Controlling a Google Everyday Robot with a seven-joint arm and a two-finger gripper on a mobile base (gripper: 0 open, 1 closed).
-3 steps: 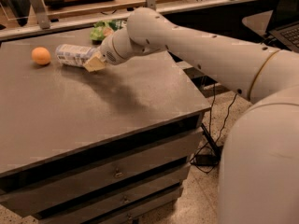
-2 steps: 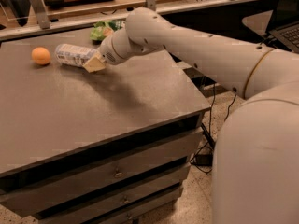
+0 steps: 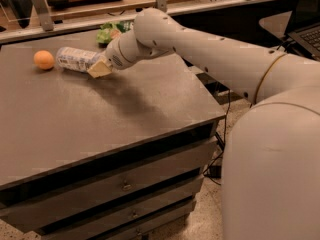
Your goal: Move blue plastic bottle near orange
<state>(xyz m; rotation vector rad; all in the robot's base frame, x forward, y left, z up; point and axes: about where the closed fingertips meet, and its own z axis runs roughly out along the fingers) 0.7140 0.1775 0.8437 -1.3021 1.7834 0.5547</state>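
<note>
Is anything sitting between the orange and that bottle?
Nothing, in the camera view: orange and blue plastic bottle almost touch; the gripper is at the bottle's other end.

The blue plastic bottle (image 3: pixel 76 59), clear with a pale label, lies on its side at the far left of the table (image 3: pixel 100 119), just right of the small round orange (image 3: pixel 44 60). The end effector (image 3: pixel 100 68) is at the bottle's right end.
</note>
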